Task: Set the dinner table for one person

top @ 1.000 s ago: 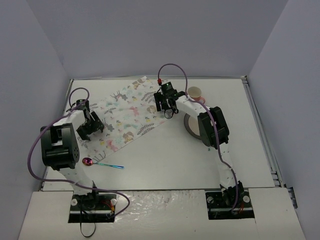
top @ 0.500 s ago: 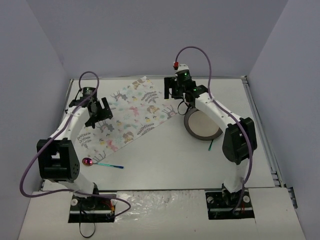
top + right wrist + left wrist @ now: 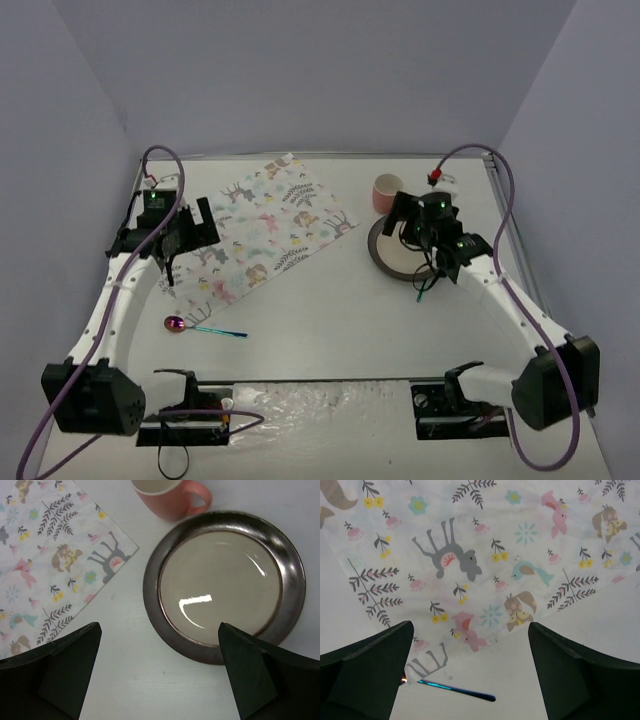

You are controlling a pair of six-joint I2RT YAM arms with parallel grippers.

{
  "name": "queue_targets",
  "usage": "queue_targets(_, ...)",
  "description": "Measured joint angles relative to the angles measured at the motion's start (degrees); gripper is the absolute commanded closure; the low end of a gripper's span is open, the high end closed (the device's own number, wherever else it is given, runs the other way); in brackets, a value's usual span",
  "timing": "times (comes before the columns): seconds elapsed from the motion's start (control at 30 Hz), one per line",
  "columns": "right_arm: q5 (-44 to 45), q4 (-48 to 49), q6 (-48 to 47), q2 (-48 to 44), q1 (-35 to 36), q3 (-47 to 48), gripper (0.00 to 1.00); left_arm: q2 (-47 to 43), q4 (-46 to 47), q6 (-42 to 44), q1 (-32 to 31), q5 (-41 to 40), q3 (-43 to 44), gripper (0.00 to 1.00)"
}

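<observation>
The dinner table (image 3: 330, 320) is a white tabletop. A placemat printed with animals (image 3: 265, 225) lies skewed at its far left. A dark-rimmed plate (image 3: 378, 258) sits right of it, with a pink mug (image 3: 386, 190) just behind. A spoon with a teal handle (image 3: 205, 328) lies near the left front. My left gripper (image 3: 188, 240) hovers open and empty over the placemat's left edge (image 3: 485, 570), with the spoon handle (image 3: 457, 690) below it. My right gripper (image 3: 420, 238) hovers open and empty above the plate (image 3: 150, 590), with the mug (image 3: 170, 497) beyond.
A second teal utensil (image 3: 423, 288) lies partly hidden at the front edge of the plate under the right arm. Grey walls enclose the table on the left, back and right. The placemat's right corner (image 3: 55, 565) nearly reaches the plate.
The right gripper has left the placemat's far right corner and swung right over the plate. The left gripper has drawn back from the mat's left part. The placemat lies where it was.
</observation>
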Motion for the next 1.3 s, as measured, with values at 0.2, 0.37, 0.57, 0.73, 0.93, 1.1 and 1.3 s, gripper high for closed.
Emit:
queue_targets(0.2,0.2,3.0,4.2,-13.7,-3.9,-14.2,0.00,-10.0,0.8,1.1,0.0,-0.1,-7.3,0.03)
queue_targets(0.37,-2.8,3.4,7.8,-18.6,-11.9,-22.0,0.02,-17.2,1.5,2.2,0.0,1.0,-13.2,0.03)
queue_targets(0.57,-6.9,5.2,11.2,-13.7,-19.1,-24.8,0.09,-18.7,5.8,4.4,-0.2,4.9,-18.8,0.03)
queue_targets(0.73,-10.1,8.0,12.9,-9.0,-22.8,-25.1,0.09,-18.7,7.1,6.4,-2.2,4.9,-19.7,0.03)
queue_targets(0.93,-12.4,12.6,15.8,-5.3,-24.6,-26.3,0.09,-19.4,7.5,7.2,-3.4,2.1,-19.7,0.03)
queue_targets(1.1,-13.9,16.8,17.8,-0.9,-25.4,-27.6,0.10,-19.6,7.5,7.6,-3.5,0.3,-19.7,0.03)
queue_targets(1.3,-15.1,22.4,19.2,3.6,-25.9,-29.5,0.14,-19.6,7.5,7.9,-4.2,-0.3,-19.7,0.03)
